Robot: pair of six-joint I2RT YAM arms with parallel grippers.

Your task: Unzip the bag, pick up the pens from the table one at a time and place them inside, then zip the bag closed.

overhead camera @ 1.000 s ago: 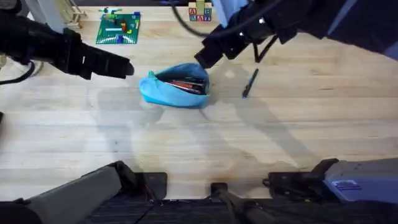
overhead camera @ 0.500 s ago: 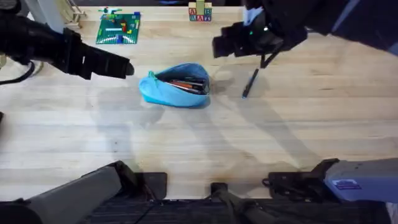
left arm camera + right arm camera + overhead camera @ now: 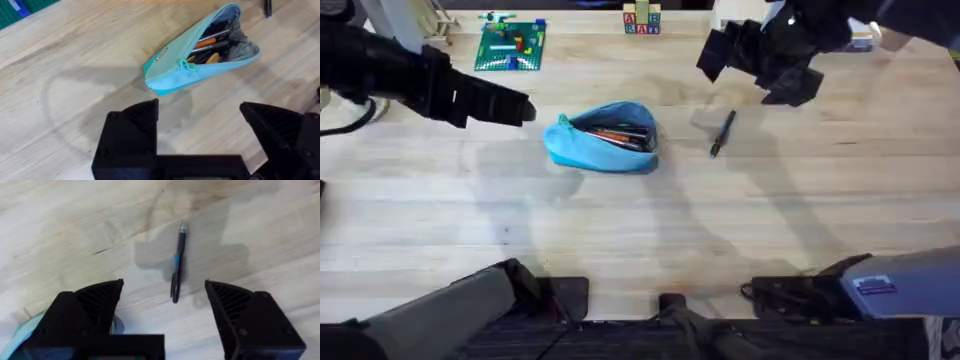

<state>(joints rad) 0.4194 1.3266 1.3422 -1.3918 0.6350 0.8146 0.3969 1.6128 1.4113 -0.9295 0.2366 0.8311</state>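
Right end effector [image 3: 164,297] raised, wooden table [image 3: 620,220]

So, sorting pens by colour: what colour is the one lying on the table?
Dark blue-black with a blue band, clearest in the right wrist view: pen.

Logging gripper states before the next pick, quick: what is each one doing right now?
Left gripper: open, empty, near the bag.
Right gripper: open, empty, above the pen on the table.

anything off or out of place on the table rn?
Nothing stands out. The bag lies open on the table with pens inside; one dark pen lies apart on the wood, below the open right tool.
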